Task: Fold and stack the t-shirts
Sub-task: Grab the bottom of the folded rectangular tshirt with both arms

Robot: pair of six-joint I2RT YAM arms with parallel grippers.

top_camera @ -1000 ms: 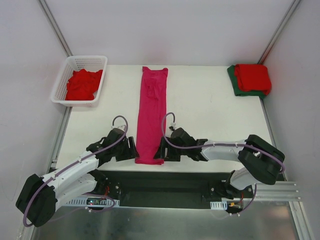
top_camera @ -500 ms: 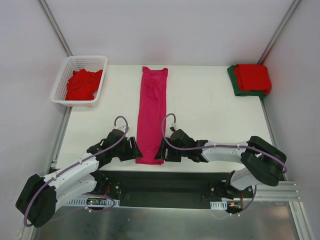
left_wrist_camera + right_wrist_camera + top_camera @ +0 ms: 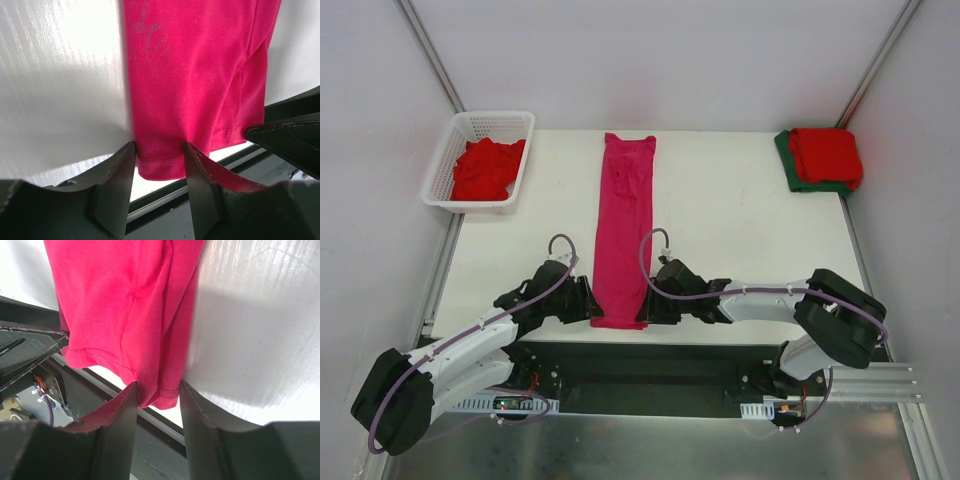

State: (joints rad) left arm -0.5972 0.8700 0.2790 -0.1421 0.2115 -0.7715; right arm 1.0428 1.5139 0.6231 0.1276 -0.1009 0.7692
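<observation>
The magenta-pink t-shirt lies as a long narrow strip down the middle of the white tabletop. Its neck end points to the far side and its hem stops just short of the near edge.

The left gripper sits at the hem's left corner and the right gripper at its right corner, facing each other across the cloth. Up close, each gripper has its fingers partway apart with the stitched hem corner lying between them. The cloth touches both fingers, but I cannot tell whether either gripper is actually pinching it or only straddling it.

In the far left corner a white lattice basket holds crumpled red t-shirts. In the far right corner a folded red t-shirt rests on top of a folded dark green t-shirt, whose edge shows along the left and front. Both are well apart from the pink one.
</observation>
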